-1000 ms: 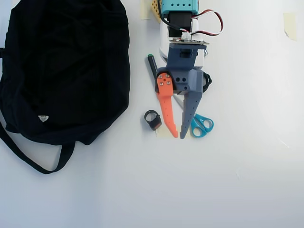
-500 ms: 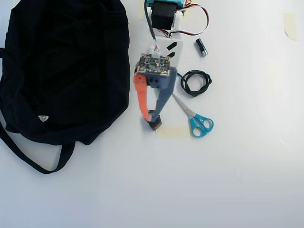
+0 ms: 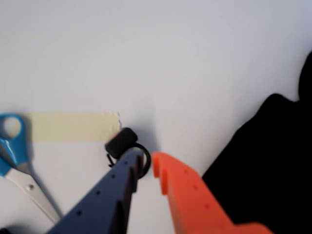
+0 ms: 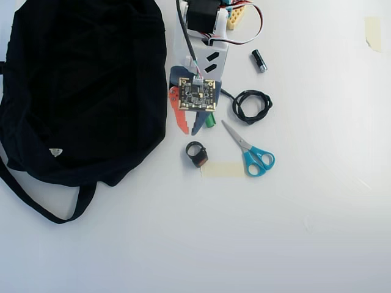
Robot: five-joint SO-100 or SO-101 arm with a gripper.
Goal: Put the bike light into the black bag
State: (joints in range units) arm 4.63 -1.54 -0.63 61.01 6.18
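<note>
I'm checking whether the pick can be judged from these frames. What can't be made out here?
- Bike light in the wrist view: blurred, its ring partly behind the gripper's blue finger; contact unclear.
- Black bag in the overhead view: cut off at the top and left edges; its opening is visible.
- Green marker: mostly under the arm.

We see the gripper (image 4: 190, 130) pointing steeply downward in the overhead view, its orange and dark blue fingers slightly parted.
</note>
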